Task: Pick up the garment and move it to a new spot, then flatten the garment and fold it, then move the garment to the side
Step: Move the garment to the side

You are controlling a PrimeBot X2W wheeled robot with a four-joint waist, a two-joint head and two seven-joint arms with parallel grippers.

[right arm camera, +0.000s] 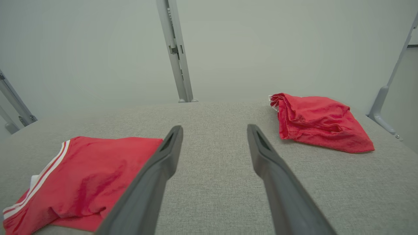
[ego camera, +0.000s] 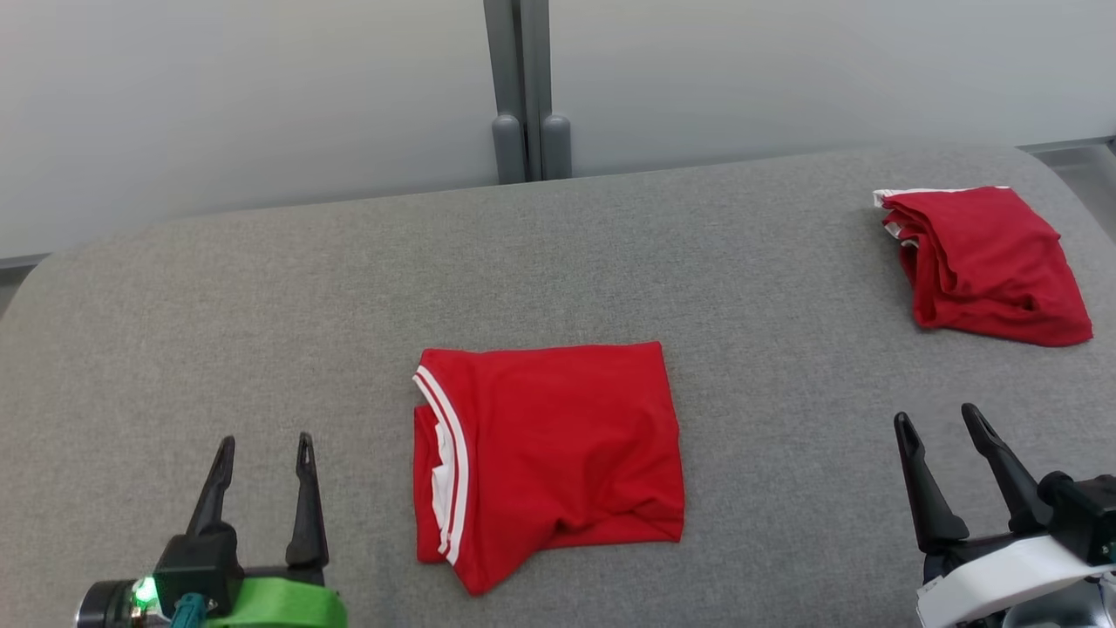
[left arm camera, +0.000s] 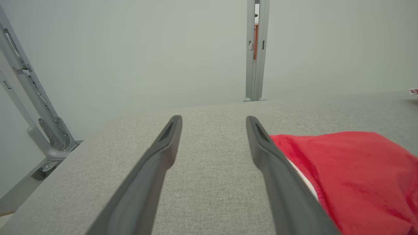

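Note:
A red garment (ego camera: 549,453) with white stripes lies folded into a rough square at the middle of the grey table (ego camera: 261,305); it also shows at the right of the left wrist view (left arm camera: 352,173) and at the left of the right wrist view (right arm camera: 88,176). My left gripper (ego camera: 261,449) stands open at the lower left, a short way left of the garment, with nothing between its fingers (left arm camera: 163,150). My right gripper (ego camera: 937,419) is open at the lower right, well right of the garment, and empty, its fingers (right arm camera: 264,153) over bare table.
A second red garment (ego camera: 985,262) lies bunched at the table's far right corner, also seen in the right wrist view (right arm camera: 320,120). A grey post (ego camera: 527,87) stands behind the table's back edge against a pale wall. Metal frame legs (left arm camera: 36,107) stand off the table's left end.

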